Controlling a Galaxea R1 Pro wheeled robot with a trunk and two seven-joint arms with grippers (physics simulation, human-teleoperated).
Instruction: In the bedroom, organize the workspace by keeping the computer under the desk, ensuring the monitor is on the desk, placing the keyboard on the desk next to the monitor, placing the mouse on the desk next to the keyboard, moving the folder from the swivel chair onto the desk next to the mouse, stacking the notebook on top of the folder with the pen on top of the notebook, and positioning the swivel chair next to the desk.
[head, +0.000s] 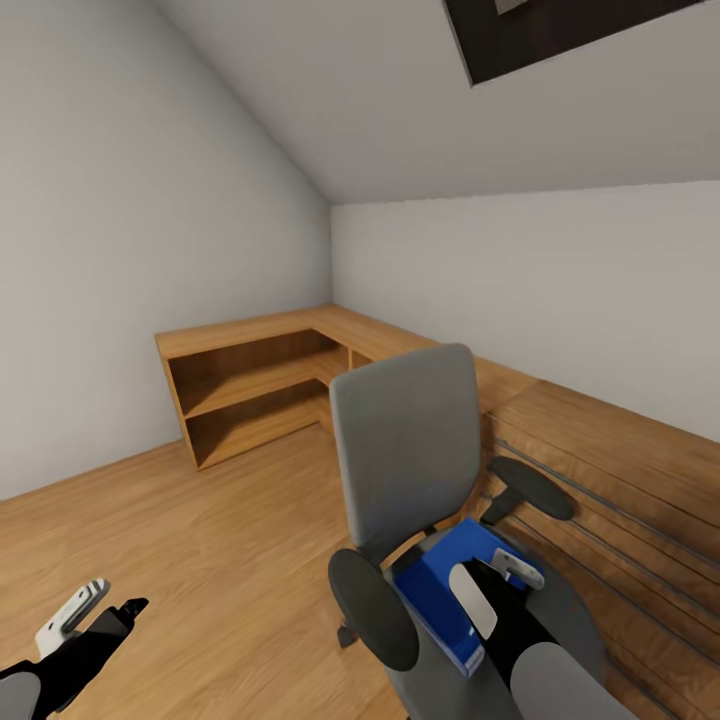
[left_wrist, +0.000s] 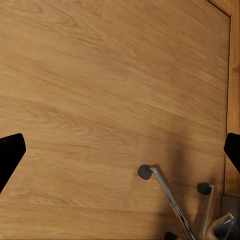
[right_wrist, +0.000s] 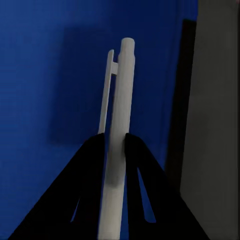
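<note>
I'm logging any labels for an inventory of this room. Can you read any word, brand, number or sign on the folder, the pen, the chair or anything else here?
None can be read.
The blue folder: plain cover, no lettering visible.
The pen, between the right gripper fingers: plain white, no print.
The swivel chair and wooden cabinets: no markings.
</note>
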